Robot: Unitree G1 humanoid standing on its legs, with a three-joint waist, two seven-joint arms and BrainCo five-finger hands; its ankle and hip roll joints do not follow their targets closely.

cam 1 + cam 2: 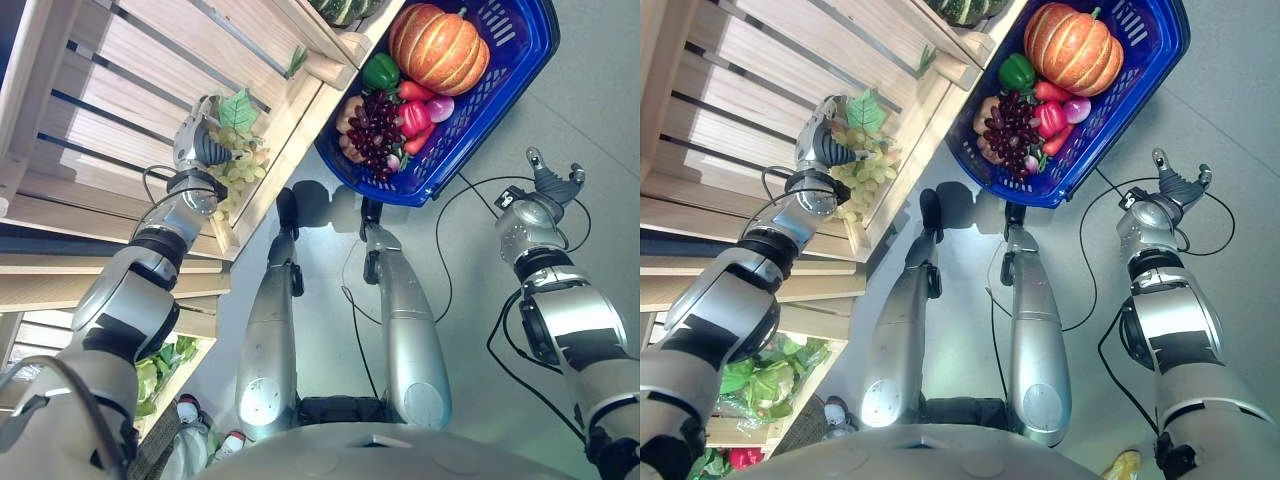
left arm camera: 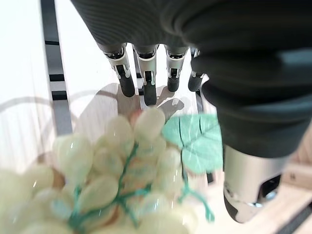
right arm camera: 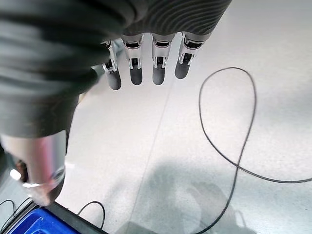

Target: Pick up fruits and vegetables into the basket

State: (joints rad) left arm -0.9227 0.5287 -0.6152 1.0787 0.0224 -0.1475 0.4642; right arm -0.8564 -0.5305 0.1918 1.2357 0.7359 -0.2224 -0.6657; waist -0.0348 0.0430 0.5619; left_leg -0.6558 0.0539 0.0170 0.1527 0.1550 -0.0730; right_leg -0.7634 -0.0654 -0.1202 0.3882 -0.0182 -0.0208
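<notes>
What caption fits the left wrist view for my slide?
Left hand open over green grapes on the wooden shelf.

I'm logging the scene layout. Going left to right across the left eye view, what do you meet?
Slatted wooden shelf → left hand → pale green grape bunch → blue plastic basket → right hand.

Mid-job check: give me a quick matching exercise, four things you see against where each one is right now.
1. green grapes
2. pumpkin
3. right hand
4. lettuce

a. over bare floor, fingers straight
b. in the blue basket
c. lowest wooden shelf
d. wooden crate, under the left hand

Pairs: 1-d, 2-b, 3-a, 4-c
</notes>
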